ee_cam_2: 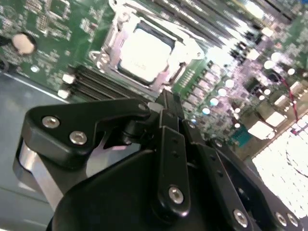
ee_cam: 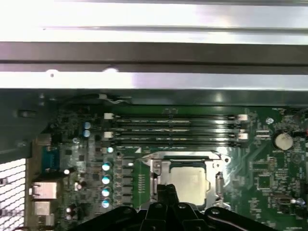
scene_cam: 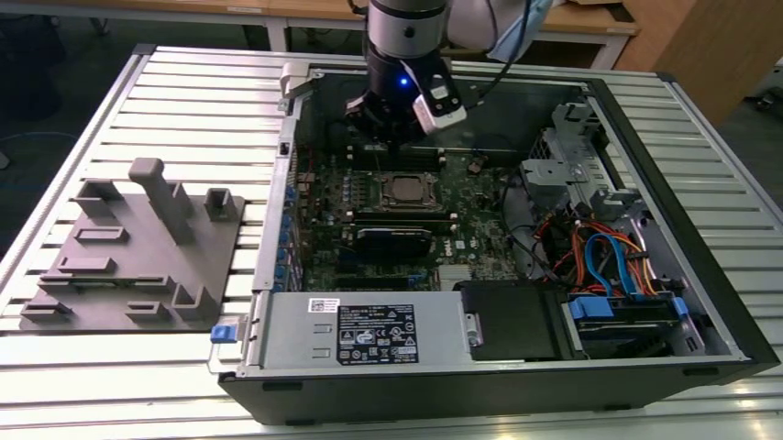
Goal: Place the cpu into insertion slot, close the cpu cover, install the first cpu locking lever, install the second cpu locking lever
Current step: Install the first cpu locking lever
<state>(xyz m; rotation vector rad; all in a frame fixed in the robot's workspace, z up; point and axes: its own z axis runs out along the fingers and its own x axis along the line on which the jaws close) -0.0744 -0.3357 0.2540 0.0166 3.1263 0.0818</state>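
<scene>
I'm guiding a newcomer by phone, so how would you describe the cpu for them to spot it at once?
Look into the open black computer case and find the green motherboard. Towards its middle sits the cpu, a small flat square chip with a silvery-grey metal top. Unlike the long black memory slots beside it, it is square and bright.

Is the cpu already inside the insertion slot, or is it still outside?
Inside. The cpu lies flat in the insertion slot, with the metal cpu cover framing its top.
</scene>
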